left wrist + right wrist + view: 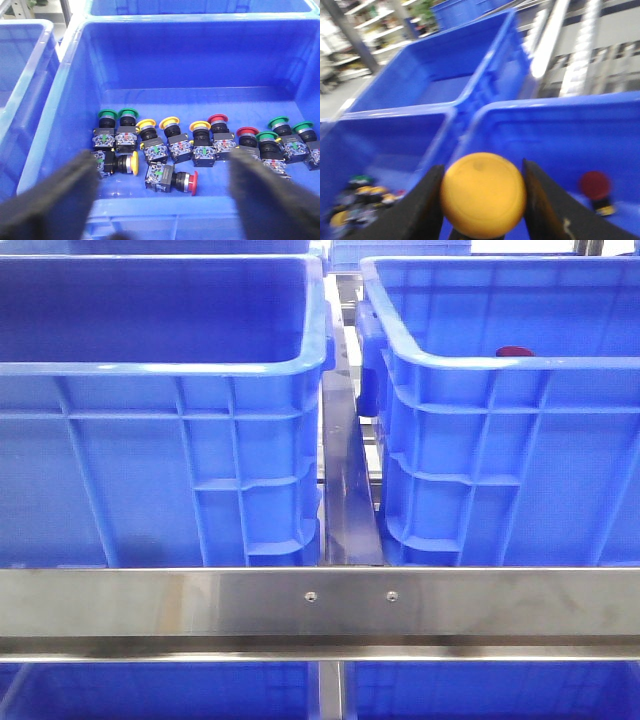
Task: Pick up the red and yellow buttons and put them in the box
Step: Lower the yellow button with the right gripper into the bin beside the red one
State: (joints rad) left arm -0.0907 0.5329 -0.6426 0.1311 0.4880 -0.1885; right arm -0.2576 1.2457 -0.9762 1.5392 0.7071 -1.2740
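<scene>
the right hand [482, 200] squeezes a yellow button [483, 194] between its fingers, up over the box [560, 117], so it can drop beside the red button [594, 185] lying inside. the left hand [162, 192] hangs open over a crate of buttons [165, 145].

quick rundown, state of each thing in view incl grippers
right gripper: shut on yellow button, above a crate
red button: upright on the floor of the box
left gripper: open, empty, above the supply crate
loose buttons: most upright, two tipped on their sides
</scene>
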